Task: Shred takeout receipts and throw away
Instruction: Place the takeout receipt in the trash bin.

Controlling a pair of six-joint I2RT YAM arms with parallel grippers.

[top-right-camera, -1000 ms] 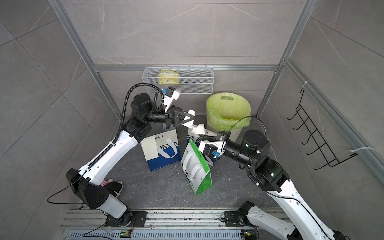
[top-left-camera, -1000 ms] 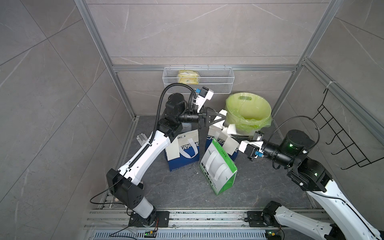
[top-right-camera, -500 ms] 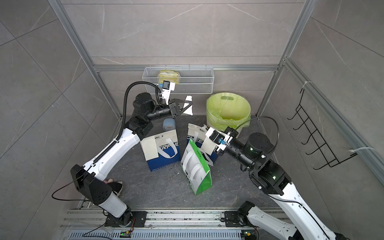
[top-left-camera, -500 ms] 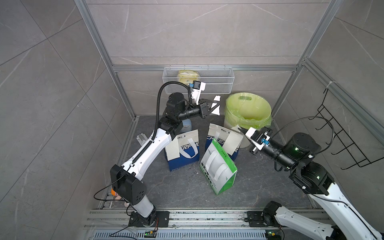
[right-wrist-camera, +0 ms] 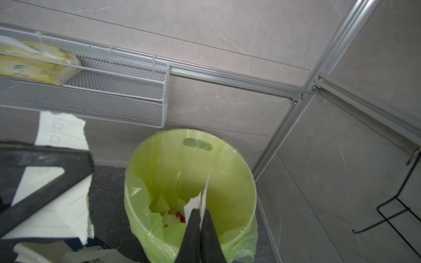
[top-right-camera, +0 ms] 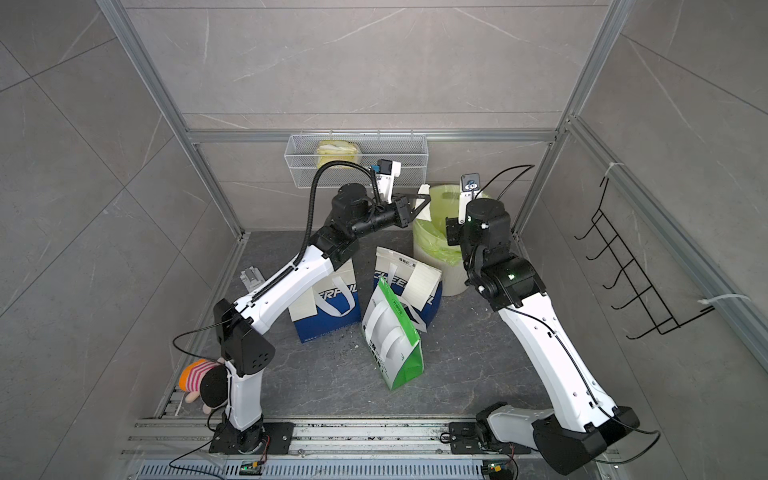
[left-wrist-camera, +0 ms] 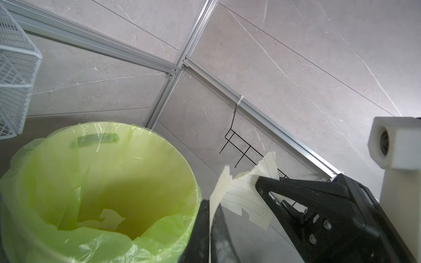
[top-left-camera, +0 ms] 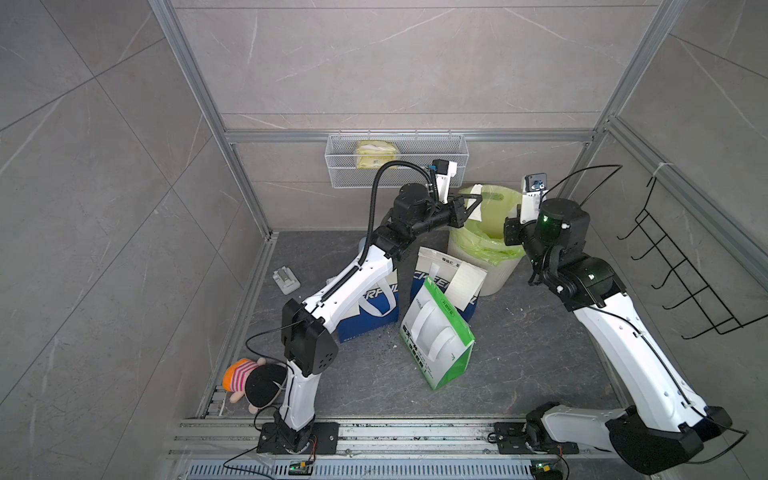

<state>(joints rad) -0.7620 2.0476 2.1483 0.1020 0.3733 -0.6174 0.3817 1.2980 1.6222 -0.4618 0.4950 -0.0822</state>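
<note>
A: Entry one, the tools. State?

B: Left gripper (left-wrist-camera: 210,209): jaws together, clamped on the left scrap (right-wrist-camera: 61,134), a torn white receipt piece with faint lines and small boxes. It is held raised at the left rim of the bin (top-left-camera: 498,276). Right gripper (right-wrist-camera: 198,213): jaws together, clamped on the right scrap (right-wrist-camera: 193,206), a narrower torn piece seen edge-on above the bin's mouth. The two grippers are apart.

A: Entry two, receipts elsewhere?

B: Bin scraps (left-wrist-camera: 110,218): pale torn pieces at the bottom, inside the green liner. Lined slip (top-left-camera: 465,282): whole, on the face of the right blue bag (top-left-camera: 436,259). Pale slip (top-right-camera: 302,305): on the left blue bag (top-left-camera: 374,324), largely behind the left arm; its print cannot be told.

A: Entry three, placement on the floor?

B: The bin is in the back right corner. The right blue bag is just beside it; whether they touch I cannot tell. The left blue bag is next to that one, toward the middle. Green bag (top-left-camera: 436,336): in front of the right blue bag, tilted.

A: Remainder?

B: Wire basket (top-left-camera: 415,178) on the back wall, holding a yellow pack (top-left-camera: 374,153). Black hook rack (top-left-camera: 681,282) on the right wall. Doll (top-left-camera: 253,380) at the front left corner. Small grey block (top-left-camera: 286,280) by the left edge.
</note>
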